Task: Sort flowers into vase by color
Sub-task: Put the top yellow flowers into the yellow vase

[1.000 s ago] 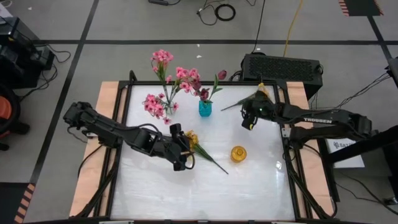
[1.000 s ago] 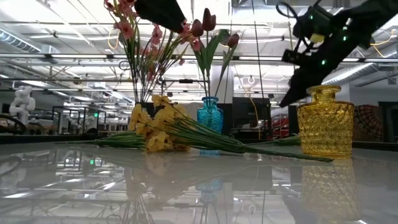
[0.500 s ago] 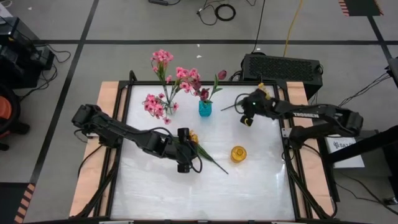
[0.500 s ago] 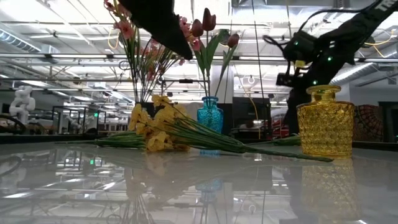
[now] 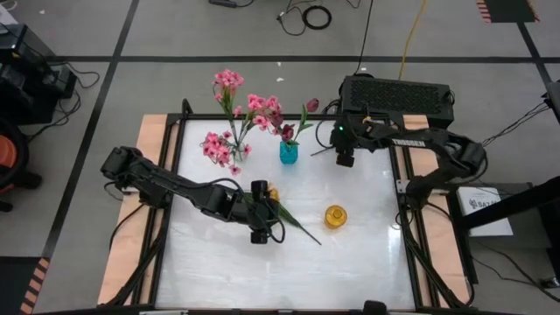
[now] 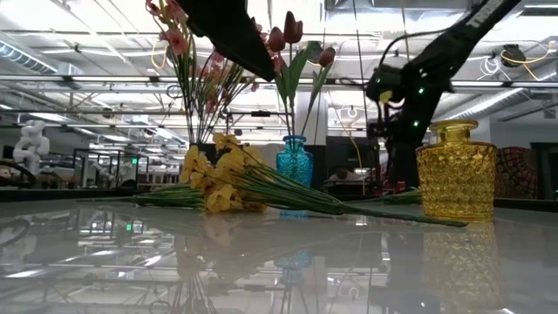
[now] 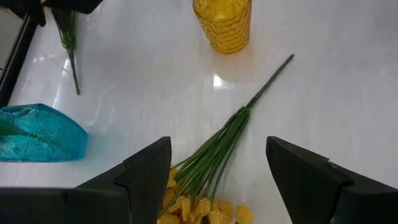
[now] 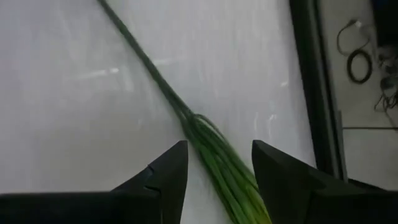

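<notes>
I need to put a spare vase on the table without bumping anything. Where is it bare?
The widest bare patch is the near half of the table, below the yellow vase and the yellow flowers under the left gripper. The far edge is crowded: pink flowers, the blue vase, and the right gripper over a green stem.

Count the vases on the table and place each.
3: a clear vase at the back left, a blue vase at the back centre, a yellow vase alone, nearer the front right.
</notes>
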